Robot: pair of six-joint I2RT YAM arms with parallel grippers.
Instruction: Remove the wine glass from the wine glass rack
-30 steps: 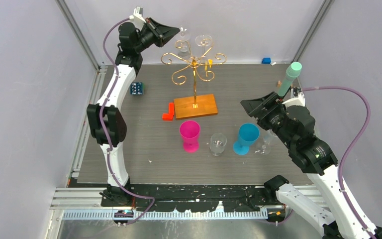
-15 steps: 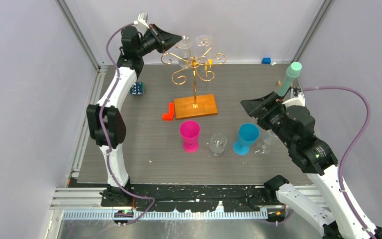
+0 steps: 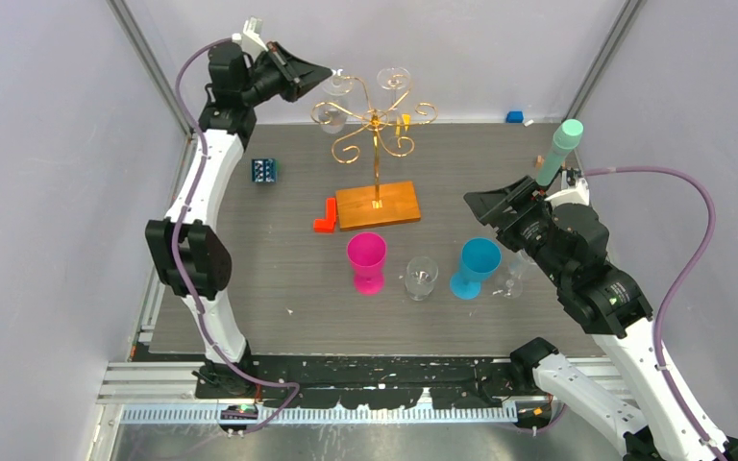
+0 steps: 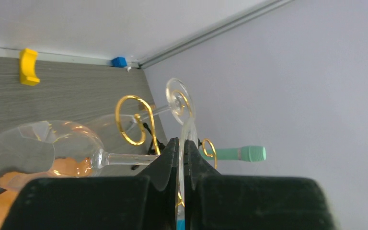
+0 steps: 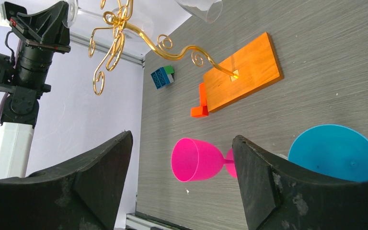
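A pink goblet (image 3: 366,261) and a blue goblet (image 3: 476,267) stand upright, apart, an orange block (image 3: 325,216) behind them.

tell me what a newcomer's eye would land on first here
The gold wire wine glass rack stands at the table's far middle on an orange-brown base, and the left jaws are shut on the foot of a clear wine glass at its left side. Nearer stand a pink goblet and a blue goblet.

I work over a grey wood-grain table (image 3: 279,279) at frame centre. Pale lilac walls (image 3: 38,192) enclose it; metal posts (image 3: 147,58) run at upper left and right.
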